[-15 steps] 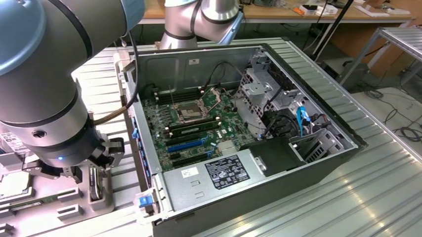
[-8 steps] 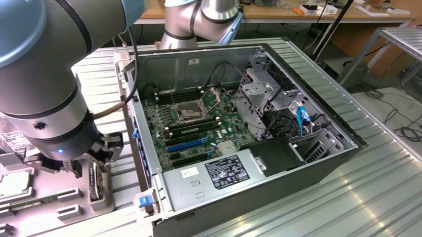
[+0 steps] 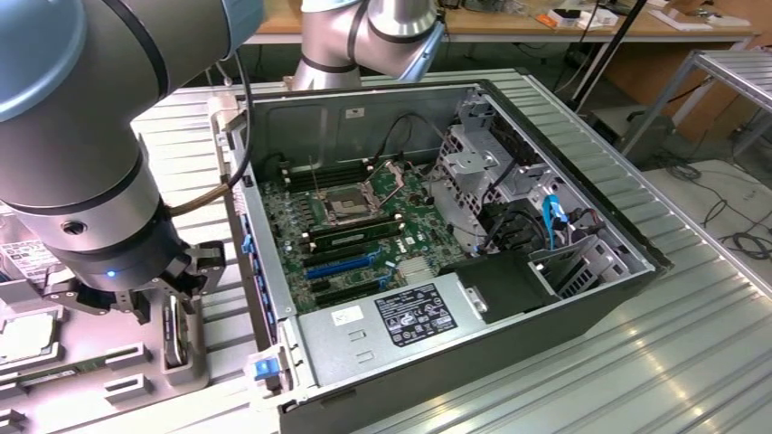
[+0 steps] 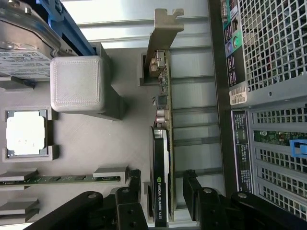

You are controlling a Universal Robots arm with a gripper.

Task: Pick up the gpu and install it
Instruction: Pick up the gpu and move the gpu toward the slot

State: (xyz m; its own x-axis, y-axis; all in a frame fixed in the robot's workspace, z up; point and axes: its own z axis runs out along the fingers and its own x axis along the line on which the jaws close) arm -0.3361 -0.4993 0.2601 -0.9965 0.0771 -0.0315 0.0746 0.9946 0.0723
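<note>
The robot arm [image 3: 72,181] hung over a grey parts tray [image 4: 96,143] with its fingers [image 4: 193,188] spread wide. One finger stood on each side of the graphics card [image 4: 160,160], with a clear gap between each and the card, and nothing was gripped.

The card stood on its long edge in a slot of the tray. Its black cooler lay between the fingertips, and its silver end bracket [image 4: 162,36] was at the end farthest from them. White lettering on the cooler's edge, right between the fingertips, read "NVIDIA QUADRO". The model mark after it was too small to make out.

Beyond the finger on the tray's side, a green memory stick [image 4: 53,179] lay nearest. A processor chip [image 4: 26,134] in its own pocket, a plain grey block [image 4: 76,84] and a hard drive [image 4: 24,52] lay farther out. The print on the drive's white label was too fine to read.

Beyond the other finger stood the mesh wall of the computer case [image 4: 273,57], which carried a white barcode sticker [image 4: 238,98] that could not be read.

The exterior view showed the case lying open on the ribbed metal worktop [image 3: 688,362]. Its green circuit board [image 3: 350,217] was exposed, and the power supply's black label [image 3: 410,312] bore white print too small to read.
</note>
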